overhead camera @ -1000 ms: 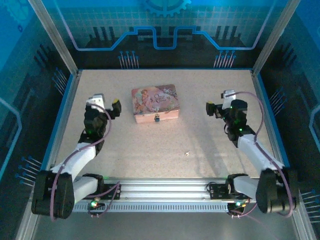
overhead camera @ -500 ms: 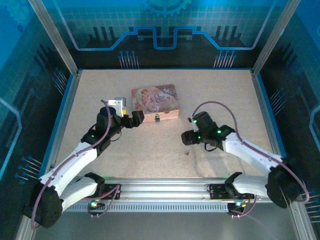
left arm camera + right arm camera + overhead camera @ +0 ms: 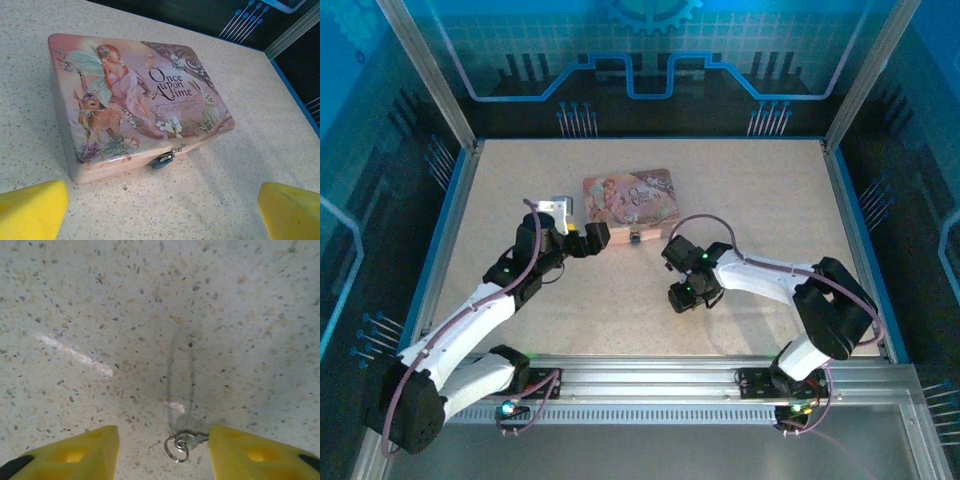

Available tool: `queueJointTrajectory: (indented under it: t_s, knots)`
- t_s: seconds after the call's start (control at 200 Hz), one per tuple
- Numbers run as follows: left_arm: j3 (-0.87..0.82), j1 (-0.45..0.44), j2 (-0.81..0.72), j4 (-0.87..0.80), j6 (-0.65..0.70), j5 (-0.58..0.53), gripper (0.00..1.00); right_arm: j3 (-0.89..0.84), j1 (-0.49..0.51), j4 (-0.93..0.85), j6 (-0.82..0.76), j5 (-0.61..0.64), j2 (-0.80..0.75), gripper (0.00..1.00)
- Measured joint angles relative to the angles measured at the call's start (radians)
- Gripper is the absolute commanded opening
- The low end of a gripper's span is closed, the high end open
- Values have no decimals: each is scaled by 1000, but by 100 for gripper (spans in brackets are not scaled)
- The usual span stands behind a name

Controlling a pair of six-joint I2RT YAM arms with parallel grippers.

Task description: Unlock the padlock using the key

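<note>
The pink picture-lidded box lies on the speckled table, and the tiny bluish padlock hangs from its front hasp. My left gripper is open, a short way in front of the padlock, its yellow fingers spread wide and touching nothing. In the top view the left gripper sits by the box's front left corner, left of the padlock. The small silvery key on its ring lies flat on the table. My right gripper is open around it, the key close against the right finger.
The right gripper is low over the table, in front of and slightly right of the box. Blue-edged walls bound the table on both sides. A pale scuff marks the surface.
My right arm has swung left and down from the right side until its fingers straddle the key. My left gripper has closed in on the box front, then stayed still.
</note>
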Motion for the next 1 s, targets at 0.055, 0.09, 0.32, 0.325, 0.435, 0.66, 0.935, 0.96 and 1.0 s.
queueJointTrajectory:
  t_s: [0.055, 0.09, 0.32, 0.325, 0.435, 0.66, 0.935, 0.96, 1.0]
  knots:
    - [0, 0, -2, -5, 0, 0, 99, 1, 6, -3, 2, 0, 14, 46]
    - [0, 0, -4, -9, 0, 0, 99, 1, 9, -11, 2, 2, 19, 46]
    - [0, 0, -17, -27, 0, 0, 99, 1, 15, -41, 10, 26, 21, 41]
    - [0, 0, -17, -27, 0, 0, 99, 1, 15, -42, 11, 26, 21, 41]
    - [0, 0, -19, -27, 0, -2, 99, 1, 15, -53, 13, 30, 21, 38]
    - [0, 0, -19, -43, 0, -8, 99, 1, 15, -62, 13, 29, 26, 30]
    - [0, 0, -19, -49, 0, -8, 99, 3, 24, -71, 13, 33, 63, 18]
    - [0, 0, -19, -49, 0, -8, 99, 5, 24, -71, 13, 34, 63, 17]
    - [0, 0, -19, -49, 0, -8, 99, 5, 25, -71, 13, 33, 64, 16]
